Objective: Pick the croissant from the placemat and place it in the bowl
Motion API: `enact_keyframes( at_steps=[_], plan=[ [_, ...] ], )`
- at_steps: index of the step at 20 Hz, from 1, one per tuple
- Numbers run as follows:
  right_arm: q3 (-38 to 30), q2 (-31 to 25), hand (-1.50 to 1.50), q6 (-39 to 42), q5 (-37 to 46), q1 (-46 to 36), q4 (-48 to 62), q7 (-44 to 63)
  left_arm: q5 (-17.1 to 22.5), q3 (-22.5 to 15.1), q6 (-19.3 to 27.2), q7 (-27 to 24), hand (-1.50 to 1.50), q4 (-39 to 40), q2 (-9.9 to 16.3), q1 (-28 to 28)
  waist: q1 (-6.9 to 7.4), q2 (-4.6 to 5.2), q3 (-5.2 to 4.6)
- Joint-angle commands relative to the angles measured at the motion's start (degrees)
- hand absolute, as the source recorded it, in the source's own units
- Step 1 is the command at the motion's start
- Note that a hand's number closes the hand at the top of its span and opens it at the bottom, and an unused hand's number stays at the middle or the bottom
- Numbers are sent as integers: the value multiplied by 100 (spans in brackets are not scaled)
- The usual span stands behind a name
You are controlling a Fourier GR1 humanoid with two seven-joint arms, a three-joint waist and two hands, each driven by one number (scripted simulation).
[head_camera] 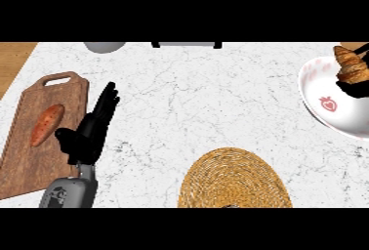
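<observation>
Loads of bare counter point(209, 97) mid-frame. Right hand point(355, 88), cut off at the right edge, has its fingers curled round the croissant point(350, 63) over the bowl point(320, 105). Placemat point(234, 180) bare (bottom edge). Left hand point(90, 129) rests fingers straight beside the board point(29, 151) with a sweet potato point(46, 124).

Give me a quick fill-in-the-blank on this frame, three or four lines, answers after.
1. The croissant is held over the white ____, at the view's right edge.
2. The woven placemat has ____ lying on it.
3. The orange sweet potato lies on the wooden ____.
4. The left hand rests open beside the board's ____ edge.

Missing words: bowl; nothing; cutting board; right
</observation>
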Motion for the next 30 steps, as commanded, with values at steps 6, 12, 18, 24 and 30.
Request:
enact_keyframes(
  at_steps=[6, 12, 18, 24, 30],
  plan=[
    [-459, -271, -150, 981, -592, -380, 2137, -1350, -104, -59, 16, -160, 0, 27, -11, 117, 59, 27, 7],
    [-908, -119, -150, 805, -1024, -663, 2652, -2278, -22, -73, -83, -34, 0, -104, -1, 93, 61, 20, 8],
    [-1482, -197, -150, 703, -1663, -688, 2501, -2506, -25, -98, -49, -138, 0, -111, -81, 226, -48, -25, -2],
    [-1892, -1052, -150, 1878, -2178, -550, 2958, -2318, 18, 84, -50, -129, 0, 133, -12, -23, -100, -19, -3],
    [-2163, -1545, -150, 2811, -2601, -680, 3398, -2180, -24, -69, -47, -6, 0, -169, -86, 97, -30, -7, 2]
  ],
)
